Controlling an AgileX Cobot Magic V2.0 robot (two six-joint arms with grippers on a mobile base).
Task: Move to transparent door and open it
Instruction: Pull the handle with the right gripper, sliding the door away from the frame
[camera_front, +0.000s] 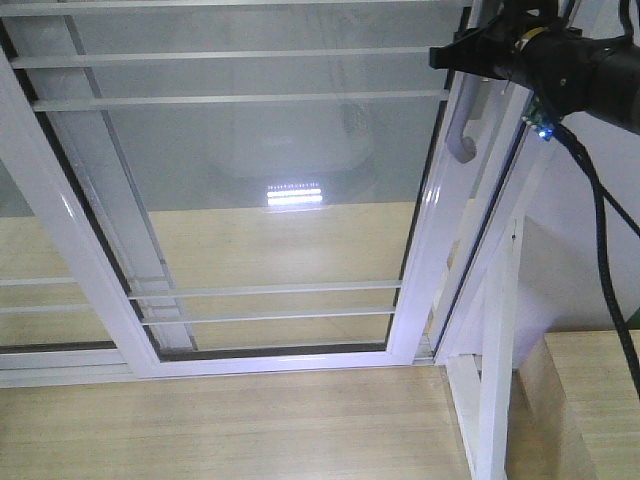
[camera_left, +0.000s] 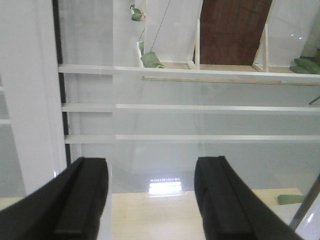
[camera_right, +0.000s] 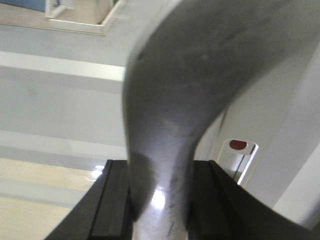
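The transparent door (camera_front: 260, 180) fills the front view: clear glass in a white frame with thin white bars. Its curved silver-grey handle (camera_front: 463, 125) is on the right stile. My right gripper (camera_front: 470, 55) reaches in from the upper right and is at the handle's top. In the right wrist view the handle (camera_right: 170, 125) runs between the two black fingers (camera_right: 116, 205), which press on both its sides. My left gripper (camera_left: 150, 200) is open and empty, facing the glass and its white bars (camera_left: 200, 107).
A second white-framed glass panel (camera_front: 90, 200) overlaps behind at left. A white post (camera_front: 497, 350) and a wooden box (camera_front: 590, 400) stand at right. Light wood floor (camera_front: 220, 420) lies in front of the bottom track.
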